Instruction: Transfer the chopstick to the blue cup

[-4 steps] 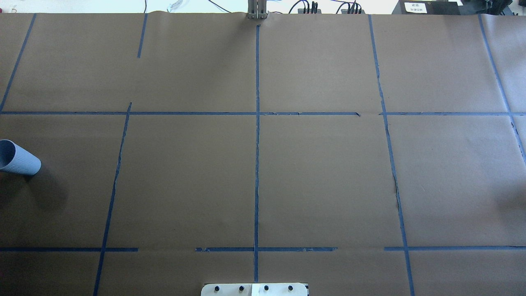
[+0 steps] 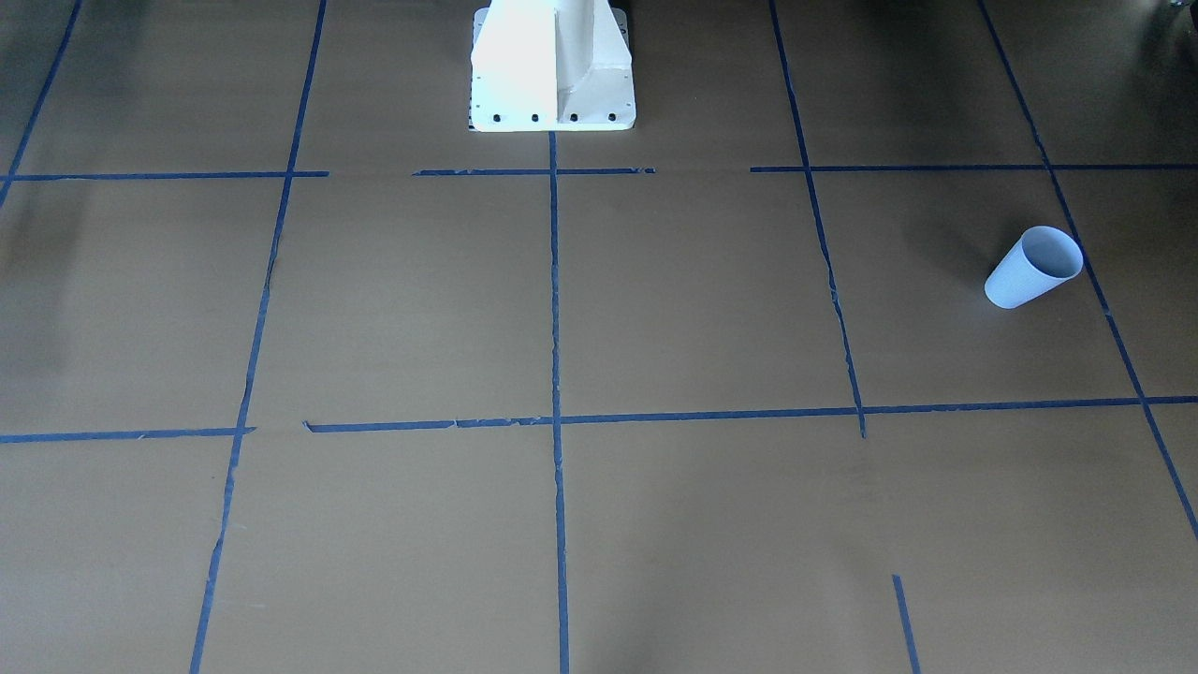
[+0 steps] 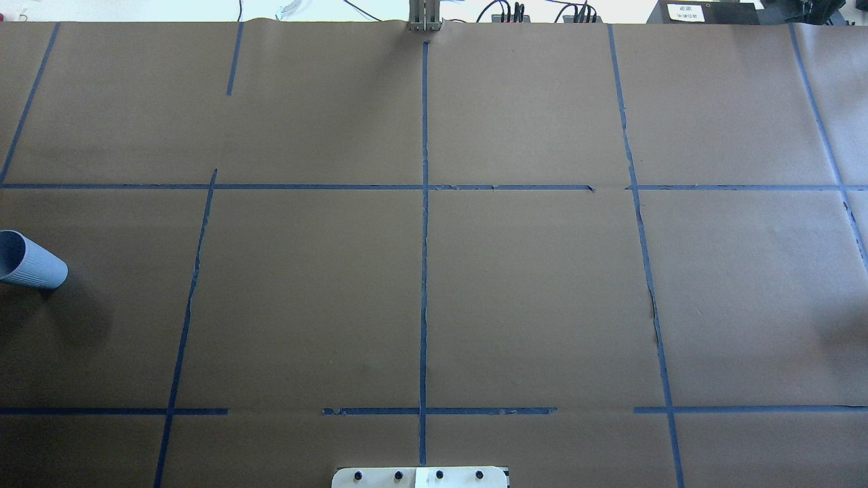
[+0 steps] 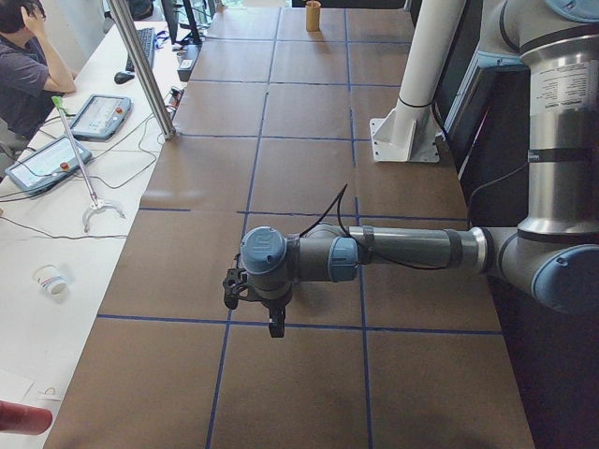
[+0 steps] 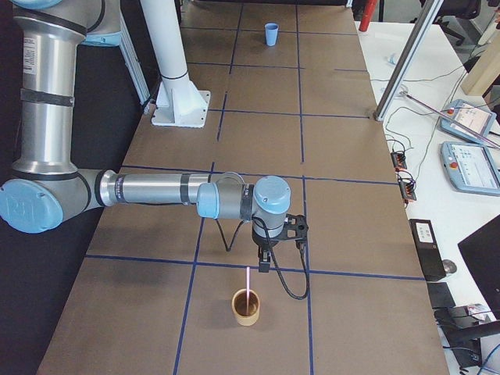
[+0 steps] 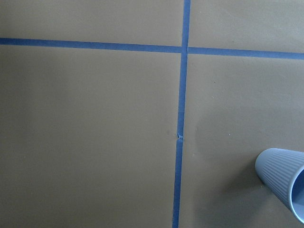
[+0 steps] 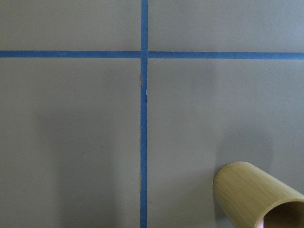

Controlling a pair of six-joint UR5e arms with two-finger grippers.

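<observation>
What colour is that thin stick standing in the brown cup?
Pale pink; the chopstick shows best in the exterior right view.

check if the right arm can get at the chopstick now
Probably yes: the chopstick stands upright in the tan cup with its top sticking out, and the right gripper hangs close beside it with nothing between them.

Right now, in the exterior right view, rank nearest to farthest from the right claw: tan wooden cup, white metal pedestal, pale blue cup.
1. Tan wooden cup, beside the right claw.
2. White metal pedestal, mid-table.
3. Pale blue cup, far end.
</observation>
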